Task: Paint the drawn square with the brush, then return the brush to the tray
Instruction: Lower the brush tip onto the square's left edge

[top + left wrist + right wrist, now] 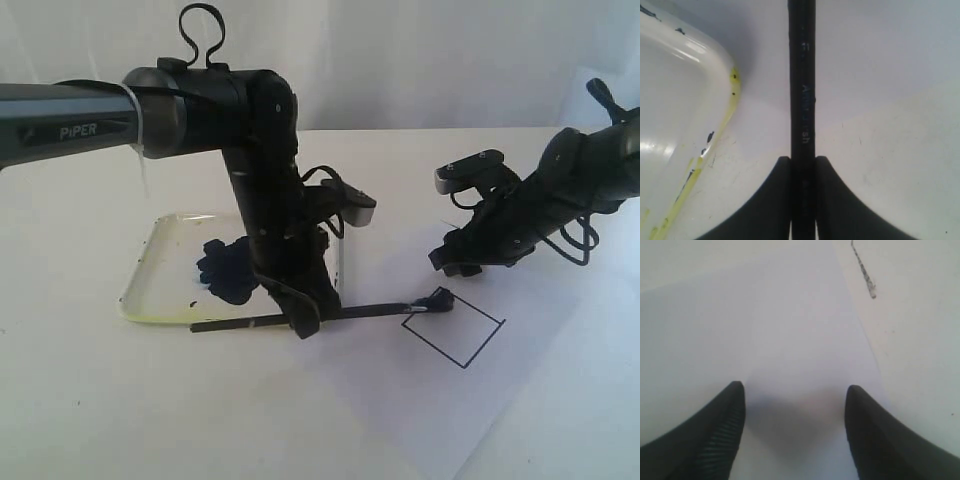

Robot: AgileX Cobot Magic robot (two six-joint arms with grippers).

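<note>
My left gripper (303, 322) is shut on the brush (365, 311), whose thin black handle lies nearly level just in front of the tray (160, 240). The dark brush tip (438, 299) touches the upper left corner of the drawn square (453, 325), a tilted black outline with a white interior. In the left wrist view the handle (802, 95) runs straight out from between my fingers (832, 200), beside the tray's yellow-stained rim (730, 100). My right gripper (452, 262) hovers open above the paper behind the square; its fingers (722, 435) hold nothing.
A dark blue paint blotch (225, 270) sits inside the tray, partly behind my left arm. The white paper sheet (400, 400) covers the table on the right. A thin dark paint streak lies beyond the paper's edge in the right wrist view.
</note>
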